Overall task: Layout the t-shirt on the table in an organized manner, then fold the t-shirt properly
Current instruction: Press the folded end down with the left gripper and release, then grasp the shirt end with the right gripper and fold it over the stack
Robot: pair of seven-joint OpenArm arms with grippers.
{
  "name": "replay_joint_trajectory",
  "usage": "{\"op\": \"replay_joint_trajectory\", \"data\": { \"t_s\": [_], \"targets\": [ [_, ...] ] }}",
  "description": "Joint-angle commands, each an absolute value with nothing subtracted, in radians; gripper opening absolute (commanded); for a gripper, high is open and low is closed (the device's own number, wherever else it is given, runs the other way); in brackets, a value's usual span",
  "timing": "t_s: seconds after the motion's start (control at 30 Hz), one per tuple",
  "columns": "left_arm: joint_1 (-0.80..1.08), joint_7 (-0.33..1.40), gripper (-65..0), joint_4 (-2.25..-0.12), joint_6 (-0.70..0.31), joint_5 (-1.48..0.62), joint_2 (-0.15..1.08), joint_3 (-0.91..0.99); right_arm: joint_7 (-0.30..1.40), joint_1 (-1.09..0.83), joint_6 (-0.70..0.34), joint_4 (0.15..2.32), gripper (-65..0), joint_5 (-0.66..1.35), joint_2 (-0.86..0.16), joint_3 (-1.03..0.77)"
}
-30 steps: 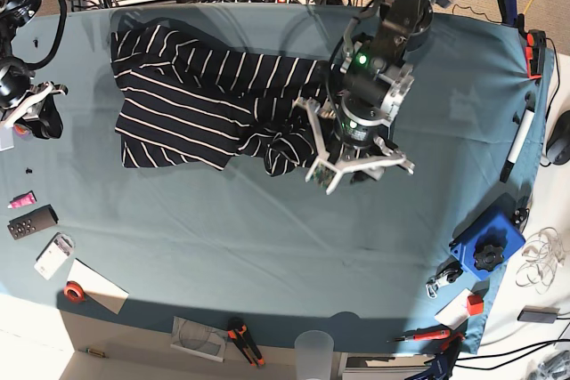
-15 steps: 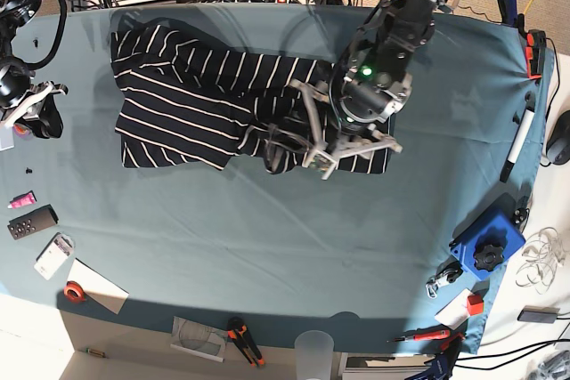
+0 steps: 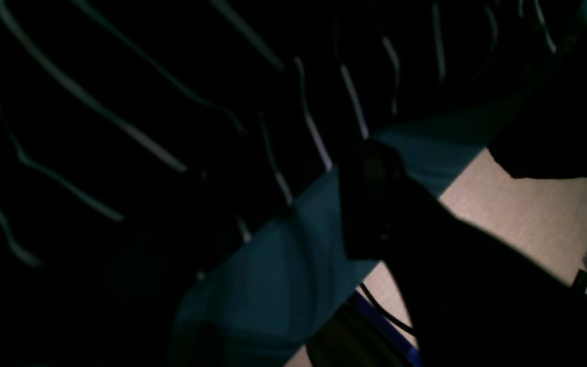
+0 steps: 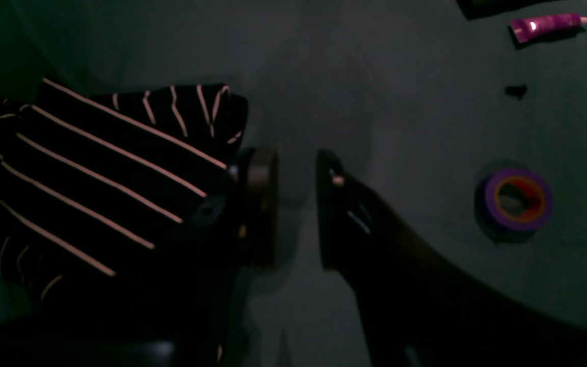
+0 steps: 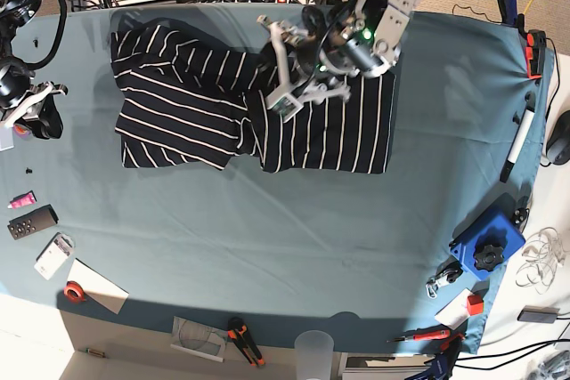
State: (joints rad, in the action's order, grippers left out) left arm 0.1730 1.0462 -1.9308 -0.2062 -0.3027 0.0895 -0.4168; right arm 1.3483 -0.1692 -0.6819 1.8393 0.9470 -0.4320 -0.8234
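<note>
Across the far half of the table, we found the t-shirt lying in a long dark band of white stripes, its right-hand part in the base view spread flat and squarish while its other part lay rumpled and folded over itself. Above the garment's far middle we saw the left gripper, its fingers about half open with nothing between them, hovering over the striped cloth near the table's back edge. From the left wrist view we could make out only very dark striped fabric and a strip of teal table, with the floor beyond.

At the base view's left edge, we saw the right gripper hanging off to the side, well apart from the shirt. Its own camera showed the jaws partly open with only bare table between them, holding nothing, the shirt's folded end just beside one finger. A roll of purple tape and a purple tube lay nearby.
</note>
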Motion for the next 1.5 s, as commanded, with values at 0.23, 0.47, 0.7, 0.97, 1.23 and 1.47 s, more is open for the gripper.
{"op": "replay_joint_trajectory", "data": {
  "t_s": [0.23, 0.47, 0.7, 0.97, 1.23, 1.47],
  "targets": [
    [0.163, 1.022, -34.6, -2.238, -0.207, -0.250, 0.081, -0.416, 1.319, -0.156, -0.686, 1.852, -51.2, 1.000, -0.466, -0.832],
    [0.205, 1.003, -34.6, -2.271, -0.175, -0.186, 0.081, -0.416, 1.290, -0.149, -0.686, 1.852, -51.2, 1.013, -0.465, -0.832],
    [0.205, 1.001, -34.5, -2.271, -0.175, -0.186, 0.081, -0.416, 1.349, -0.139, -0.683, 1.853, -32.5, 0.916, -0.465, -0.832],
    [0.205, 0.994, -34.5, -2.270, -0.176, -0.186, 0.081, -0.416, 1.368, -0.168, -0.564, 1.801, -28.7, 0.988, -0.420, -0.817],
    [0.205, 0.995, -34.5, -2.270, -0.177, -0.186, 0.081, -0.416, 1.390, -0.105, -0.656, 1.308, -28.7, 1.203, -0.413, -0.601],
    [0.208, 0.994, -34.5, -2.269, -0.177, -0.186, 0.081, -0.416, 1.396, -0.078, -0.698, 1.225, -28.7, 1.484, -0.413, -0.524]
  ]
}}
